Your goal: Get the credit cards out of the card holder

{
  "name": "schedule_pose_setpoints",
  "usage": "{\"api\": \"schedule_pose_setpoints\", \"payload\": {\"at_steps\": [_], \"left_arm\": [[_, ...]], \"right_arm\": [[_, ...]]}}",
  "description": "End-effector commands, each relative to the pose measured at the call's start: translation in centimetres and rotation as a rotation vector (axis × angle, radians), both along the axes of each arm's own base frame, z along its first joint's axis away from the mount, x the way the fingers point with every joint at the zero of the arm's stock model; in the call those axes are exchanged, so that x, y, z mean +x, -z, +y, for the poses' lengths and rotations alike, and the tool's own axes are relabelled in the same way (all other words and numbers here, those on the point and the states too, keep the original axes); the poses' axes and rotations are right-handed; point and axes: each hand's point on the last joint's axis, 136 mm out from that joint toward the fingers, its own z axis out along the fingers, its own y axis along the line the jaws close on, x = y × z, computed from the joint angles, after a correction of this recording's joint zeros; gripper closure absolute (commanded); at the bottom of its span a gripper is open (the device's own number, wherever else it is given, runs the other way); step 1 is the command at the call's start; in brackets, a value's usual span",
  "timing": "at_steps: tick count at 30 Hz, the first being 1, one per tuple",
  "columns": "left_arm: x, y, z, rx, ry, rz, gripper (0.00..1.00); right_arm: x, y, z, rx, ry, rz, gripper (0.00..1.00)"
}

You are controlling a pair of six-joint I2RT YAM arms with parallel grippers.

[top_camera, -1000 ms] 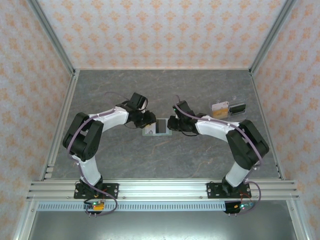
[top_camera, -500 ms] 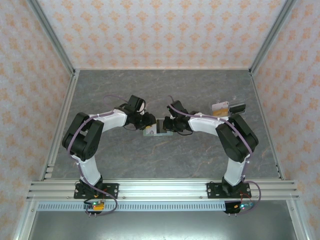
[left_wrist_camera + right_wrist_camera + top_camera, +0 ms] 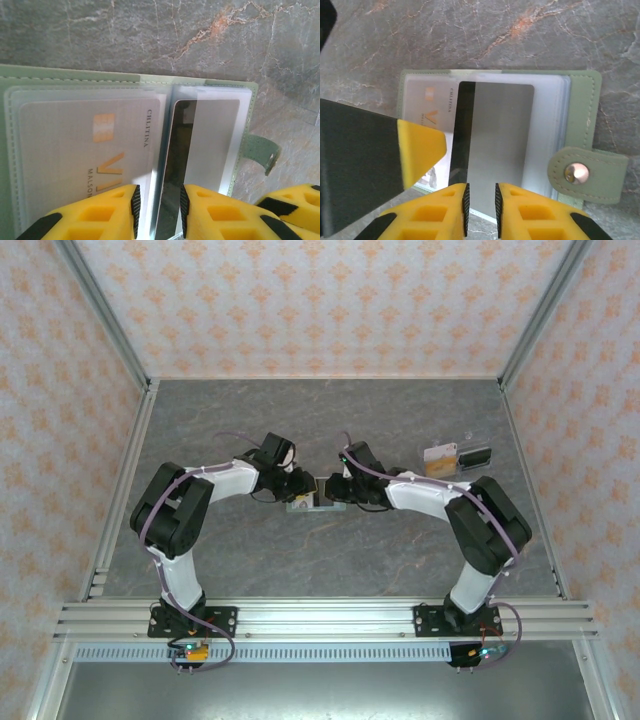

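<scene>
Card holder, sage-green, open flat, clear pockets, snap strap.

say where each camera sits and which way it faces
top external: above and behind the robot, looking down at the table; both arms, left tool, right tool
left wrist: on the left arm, looking down at the open card holder; own yellow fingers
right wrist: on the right arm, same aim; own fingers
both wrist views share the card holder
</scene>
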Motion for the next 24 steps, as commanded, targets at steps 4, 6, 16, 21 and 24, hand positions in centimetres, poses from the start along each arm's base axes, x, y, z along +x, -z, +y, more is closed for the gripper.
{"api": "schedule_pose_setpoints", "payload": {"at_steps": [4, 6, 16, 21, 24], "left_arm": [[0.6, -0.4, -0.8, -0.028, 0.007, -0.007, 0.7], [0.5, -0.2, -0.9, -0.03, 0.011, -0.001, 0.7], [0.5, -0.1, -1.2, -0.041, 0.025, 0.009, 0.69], [0.6, -0.2, -1.5, -0.058, 0.036, 0.009, 0.69], [0.6, -0.2, -1.8, -0.068, 0.044, 0.007, 0.71]], "right_arm": [[0.5, 0.7, 0.2, -0.072, 0.001, 0.011, 0.77], [0.8, 1.3, -0.4, -0.114, 0.02, 0.022, 0.77], [0.8, 3.4, -0.9, -0.198, 0.027, 0.089, 0.74], [0.5, 4.2, -0.5, -0.199, 0.01, 0.131, 0.74], [0.4, 4.6, -0.4, -0.197, 0.008, 0.148, 0.74]]}}
